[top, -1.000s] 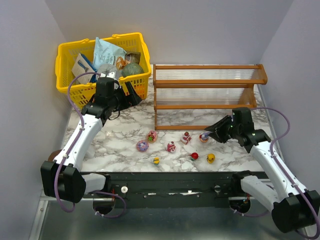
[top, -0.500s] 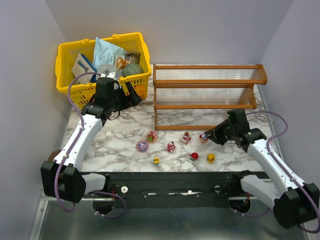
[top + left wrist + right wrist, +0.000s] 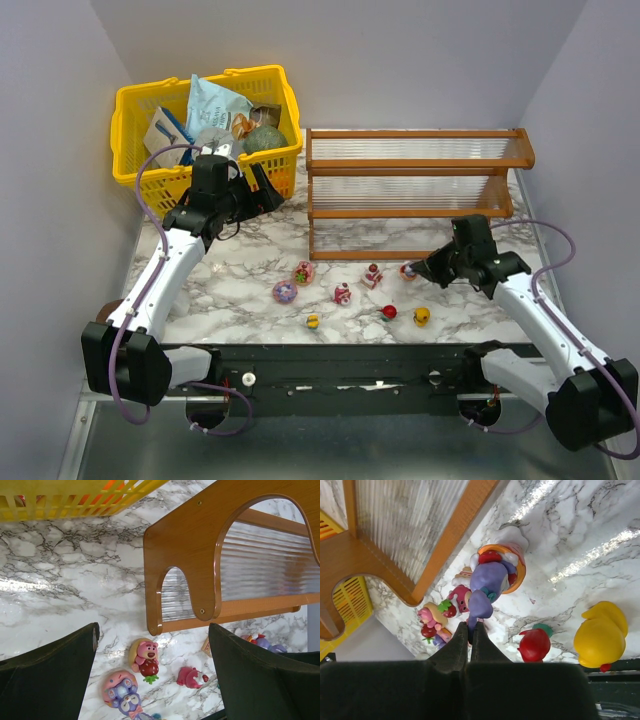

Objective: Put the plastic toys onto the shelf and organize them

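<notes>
Several plastic toys [image 3: 342, 294] lie scattered on the marble bench [image 3: 240, 270], just in front of the shelf [image 3: 410, 165].
At the far left we see the yellow basket [image 3: 130, 110]. The left jaws hover by its front wall, spread wide and gripping nothing. The toys lie in a loose band between the two arms. On the right, the right jaws are clenched on the lower tip of a purple figurine [image 3: 487, 582] beside the shelf's bottom rail, with a red toy [image 3: 535, 645] and a yellow duck [image 3: 600, 630] nearby.

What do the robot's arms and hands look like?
The left arm and right arm are white tubes with chunky black joints. A purple cable loops along each. The left hand and right hand each have two dark fingers.
</notes>
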Robot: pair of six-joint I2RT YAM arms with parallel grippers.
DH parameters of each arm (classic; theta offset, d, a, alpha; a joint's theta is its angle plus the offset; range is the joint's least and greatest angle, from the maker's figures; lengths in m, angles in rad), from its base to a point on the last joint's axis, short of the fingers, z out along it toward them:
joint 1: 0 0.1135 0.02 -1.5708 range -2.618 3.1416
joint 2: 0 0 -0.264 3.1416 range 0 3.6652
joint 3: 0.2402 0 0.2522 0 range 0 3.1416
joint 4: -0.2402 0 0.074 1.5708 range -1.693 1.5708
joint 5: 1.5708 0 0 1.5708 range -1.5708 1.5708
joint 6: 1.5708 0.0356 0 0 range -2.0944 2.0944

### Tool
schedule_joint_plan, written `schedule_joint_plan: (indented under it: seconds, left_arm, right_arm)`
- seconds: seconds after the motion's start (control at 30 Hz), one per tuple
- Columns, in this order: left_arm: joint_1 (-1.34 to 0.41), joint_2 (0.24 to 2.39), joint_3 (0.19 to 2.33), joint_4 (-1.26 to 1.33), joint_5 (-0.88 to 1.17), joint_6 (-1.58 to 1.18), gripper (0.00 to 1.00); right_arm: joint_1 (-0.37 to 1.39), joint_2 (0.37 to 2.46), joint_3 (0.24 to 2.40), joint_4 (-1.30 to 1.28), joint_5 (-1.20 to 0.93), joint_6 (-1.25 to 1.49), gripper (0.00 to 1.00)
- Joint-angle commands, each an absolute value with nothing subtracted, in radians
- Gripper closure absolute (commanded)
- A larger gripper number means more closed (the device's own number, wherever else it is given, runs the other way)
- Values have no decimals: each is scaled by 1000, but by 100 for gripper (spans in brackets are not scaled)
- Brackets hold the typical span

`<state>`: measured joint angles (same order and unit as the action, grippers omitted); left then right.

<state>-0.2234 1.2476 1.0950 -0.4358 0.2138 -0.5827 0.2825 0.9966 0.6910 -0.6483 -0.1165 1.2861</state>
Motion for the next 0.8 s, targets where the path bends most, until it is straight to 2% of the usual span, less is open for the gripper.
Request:
schedule_joint_plan:
  seconds: [0.0,0.77]
  left_arm:
    - [-218,1241,1098,-436,216,-565,1]
    - [-218,1236,1065,-437,219,-578,1]
  right_arm:
    - [291,1002,784,-678,-86,1284,99]
    - [298,1161,867,-508,34,1351,100]
